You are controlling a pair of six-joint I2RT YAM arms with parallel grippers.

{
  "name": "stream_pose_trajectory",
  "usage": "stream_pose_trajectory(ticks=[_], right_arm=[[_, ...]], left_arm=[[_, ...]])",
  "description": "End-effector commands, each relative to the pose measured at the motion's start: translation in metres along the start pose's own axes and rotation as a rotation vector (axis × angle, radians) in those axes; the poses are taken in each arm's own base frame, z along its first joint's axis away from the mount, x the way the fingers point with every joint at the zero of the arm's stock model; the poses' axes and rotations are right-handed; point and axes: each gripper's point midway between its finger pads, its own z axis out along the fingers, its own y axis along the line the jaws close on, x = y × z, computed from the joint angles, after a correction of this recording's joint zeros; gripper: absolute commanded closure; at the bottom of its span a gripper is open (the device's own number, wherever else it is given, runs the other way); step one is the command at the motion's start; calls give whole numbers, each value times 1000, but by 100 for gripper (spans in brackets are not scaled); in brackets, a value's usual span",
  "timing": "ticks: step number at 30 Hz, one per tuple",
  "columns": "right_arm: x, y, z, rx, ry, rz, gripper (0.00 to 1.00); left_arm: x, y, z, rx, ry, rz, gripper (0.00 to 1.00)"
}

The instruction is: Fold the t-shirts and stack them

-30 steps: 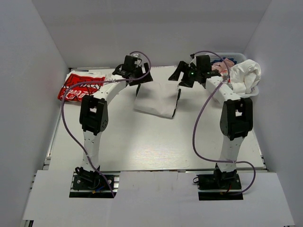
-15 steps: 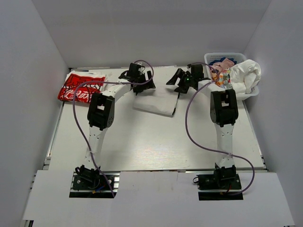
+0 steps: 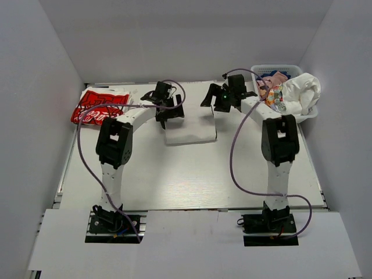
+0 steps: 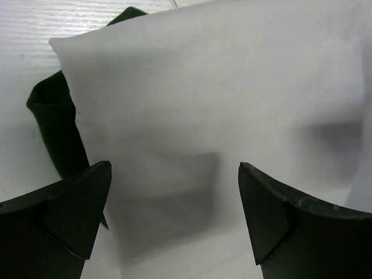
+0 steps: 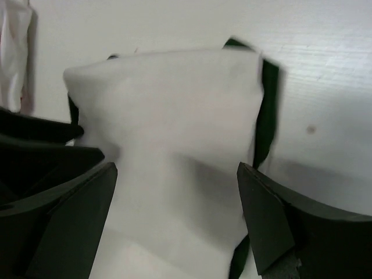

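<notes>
Left tool (image 4: 174,209): we see its jaws spread wide with nothing pinched between them. It hangs over the white t-shirt (image 4: 209,99), at the shirt's far left corner in the top view. We cannot tell whether the fingers (image 4: 64,215) touch the cloth.
Right tool (image 5: 174,218): its jaws are also apart and grip nothing. It is above the same white t-shirt, at the far right corner.
White t-shirt: folded to a rough rectangle and lying flat at the far middle of the tabletop (image 3: 192,174), between the two tools.
Dark green sleeves: part of the white t-shirt, folded in — we see them only as a dark rim along the white shirt's edge in both wrist views.
Red-and-white printed t-shirt (image 3: 97,107): lying at the far left corner of the tabletop, well apart from the white and green t-shirt.
White lattice basket (image 3: 261,68): at the far right corner. Inside it we make out a pink garment (image 3: 279,77), and a crumpled white garment (image 3: 302,92) spills over its right rim.
</notes>
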Motion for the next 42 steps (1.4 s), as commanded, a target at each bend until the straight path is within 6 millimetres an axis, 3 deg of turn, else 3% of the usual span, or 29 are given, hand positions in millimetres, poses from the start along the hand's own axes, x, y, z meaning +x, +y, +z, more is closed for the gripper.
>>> stream_pose_trajectory(ticks=[1,2,3,5,6,7,12,13,15,18,20,25,30,32,33,34,35,36,38,42], right_arm=[[9,48,-41,-31,-86,-73,10],[9,48,-41,-31,-86,-73,10],[34,48,-49,-44,-50,-58,10],[39,62,-54,-93,-69,-39,10],[59,53,-53,-94,-49,-25,10],[59,56,-56,-108,-64,-3,10],[109,25,-42,-83,13,97,10],[115,19,-40,-78,21,111,10],[127,8,-33,-61,54,143,10],[146,-9,-26,-23,103,174,10],[152,-19,-26,-1,108,193,10],[155,-27,-37,25,96,172,10],[105,19,-79,-51,-37,-14,10],[98,21,-91,-46,-75,-58,10],[89,27,-108,-44,-124,-85,10],[88,28,-113,-37,-137,-99,10],[84,26,-118,-21,-155,-111,10],[81,27,-130,-10,-178,-116,10],[83,23,-135,17,-179,-125,10],[81,27,-152,21,-209,-142,10]], left_arm=[[-42,-26,-76,40,-159,20,0],[-35,-27,-74,32,-148,28,0],[-37,-29,-83,39,-161,28,0],[-15,-36,-83,58,-117,48,0],[-8,-35,-83,67,-98,49,0],[10,-42,-83,104,-60,53,0],[82,-67,-76,289,67,54,0],[107,-66,-71,309,115,62,0],[133,-56,-60,281,174,37,0],[172,-20,-38,142,284,12,0],[182,-8,-39,75,335,-1,0],[162,-12,-58,81,255,8,0],[120,-4,-102,-23,116,21,0],[102,-7,-124,-21,40,11,0],[96,0,-129,-38,16,-1,0],[93,6,-137,-53,-5,-19,0],[85,21,-139,-116,-49,-36,0],[79,24,-138,-137,-77,-37,0],[74,37,-139,-194,-90,-45,0],[62,49,-113,-254,-63,-46,0]])
